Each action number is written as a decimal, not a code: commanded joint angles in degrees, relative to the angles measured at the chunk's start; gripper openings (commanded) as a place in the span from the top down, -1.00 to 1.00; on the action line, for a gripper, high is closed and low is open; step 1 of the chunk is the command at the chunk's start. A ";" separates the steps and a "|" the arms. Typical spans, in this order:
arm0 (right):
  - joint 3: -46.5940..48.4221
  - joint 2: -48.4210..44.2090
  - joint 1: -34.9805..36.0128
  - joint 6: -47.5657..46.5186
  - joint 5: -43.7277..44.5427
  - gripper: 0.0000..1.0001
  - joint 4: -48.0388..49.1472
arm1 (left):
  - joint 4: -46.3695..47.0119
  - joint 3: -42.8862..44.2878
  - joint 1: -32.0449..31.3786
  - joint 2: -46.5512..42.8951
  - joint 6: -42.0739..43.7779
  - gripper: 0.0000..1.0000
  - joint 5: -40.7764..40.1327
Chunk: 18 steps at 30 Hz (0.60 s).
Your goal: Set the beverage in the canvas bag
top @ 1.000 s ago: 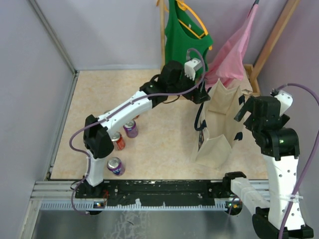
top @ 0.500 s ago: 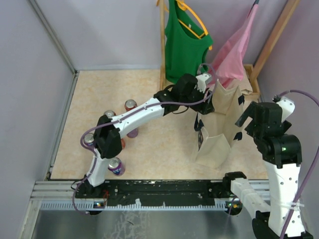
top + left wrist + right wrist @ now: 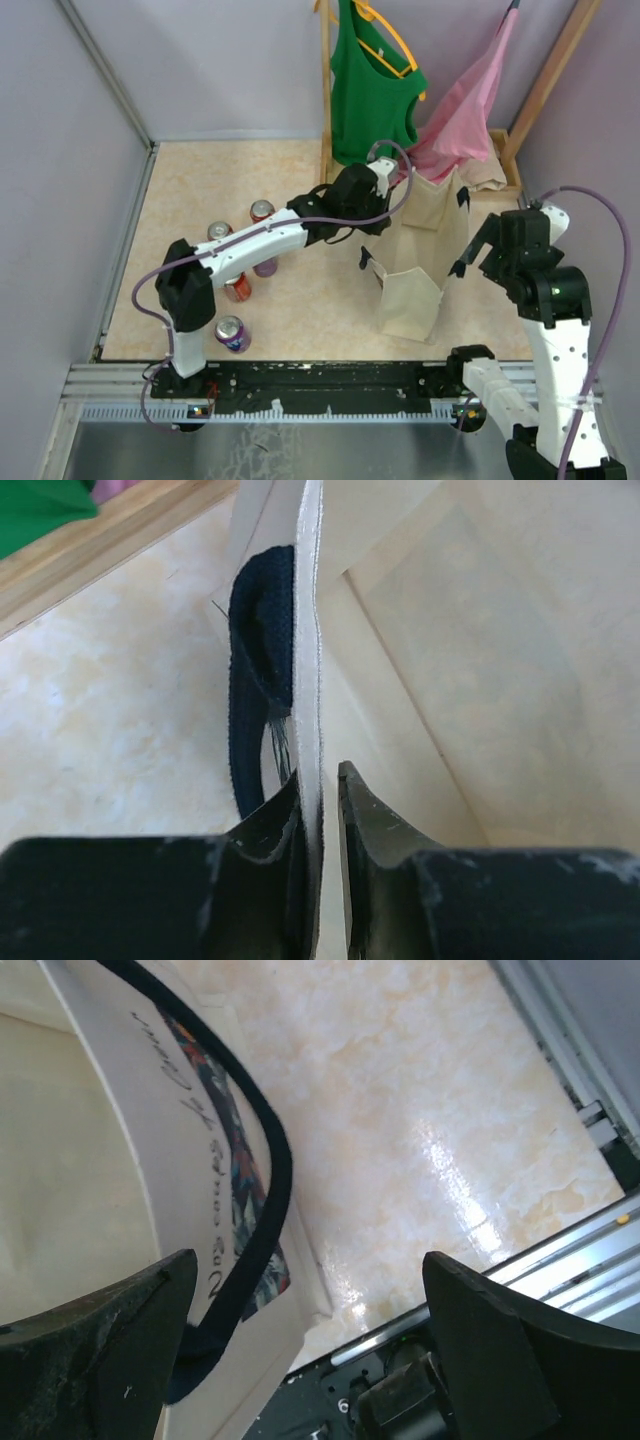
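Note:
The beige canvas bag [image 3: 412,275] stands upright and open on the floor at the right. My left gripper [image 3: 388,222] reaches over from the left and is closing on the bag's left rim; in the left wrist view that rim [image 3: 312,660] runs between the narrow jaws of the left gripper [image 3: 320,772], with the navy handle [image 3: 258,680] just outside. My right gripper [image 3: 468,250] hangs open beside the bag's right wall. In the right wrist view the right gripper [image 3: 310,1260] holds nothing, and the bag's printed side and handle [image 3: 265,1190] lie near its left finger. Several beverage cans [image 3: 237,288] stand on the floor at the left.
A green tank top [image 3: 372,80] and a pink garment [image 3: 465,110] hang on a wooden rack [image 3: 325,70] behind the bag. Grey walls close in the left and back. A metal rail [image 3: 300,385] runs along the near edge.
My left gripper came down onto the bag's left rim and is closing on it. The right gripper shifted slightly toward the bag.

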 commanded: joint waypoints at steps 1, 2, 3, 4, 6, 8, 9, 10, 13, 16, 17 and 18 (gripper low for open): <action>-2.42 1.61 -0.51 0.30 -6.14 -0.86 5.39 | 0.30 -2.86 -0.48 -7.13 0.49 0.61 -5.54; -2.58 2.06 -0.51 0.34 -6.70 -0.85 6.43 | 0.31 -3.19 -0.52 -7.93 0.86 0.61 -5.94; -2.49 2.77 -0.50 0.22 -7.33 -0.85 7.28 | 0.31 -3.41 -0.48 -8.57 1.31 0.61 -6.33; -2.14 3.57 -0.46 -0.02 -7.90 -0.84 8.26 | 0.31 -3.59 -0.48 -9.16 1.52 0.61 -6.86; -1.22 5.41 -0.52 -0.20 -9.34 -0.82 10.22 | 0.23 -3.86 -0.48 -10.22 1.88 0.62 -7.23; 0.06 7.04 -0.44 -0.32 -11.04 -0.79 12.33 | 0.13 -4.72 -0.48 -11.27 1.94 0.63 -7.44; 0.70 8.02 -0.50 -0.30 -11.97 -0.78 13.30 | 0.06 -5.41 -0.48 -11.81 1.77 0.63 -7.80; 1.36 8.88 -0.51 -0.15 -13.03 -0.77 14.04 | -0.02 -6.17 -0.48 -12.39 1.50 0.63 -8.42; 4.07 11.44 -0.50 0.47 -16.16 -0.74 14.85 | -0.29 -8.57 -0.48 -14.07 1.18 0.67 -10.39; 6.29 11.26 -0.47 1.78 -16.98 -0.74 14.21 | -0.24 -10.31 -0.48 -15.64 1.33 0.70 -11.37; 6.60 10.75 -0.41 2.27 -17.10 -0.73 13.95 | -0.16 -10.97 -0.48 -16.12 1.49 0.71 -11.45; 6.63 10.33 -0.42 2.69 -17.61 -0.72 13.71 | -0.13 -11.84 -0.48 -16.59 1.52 0.72 -11.45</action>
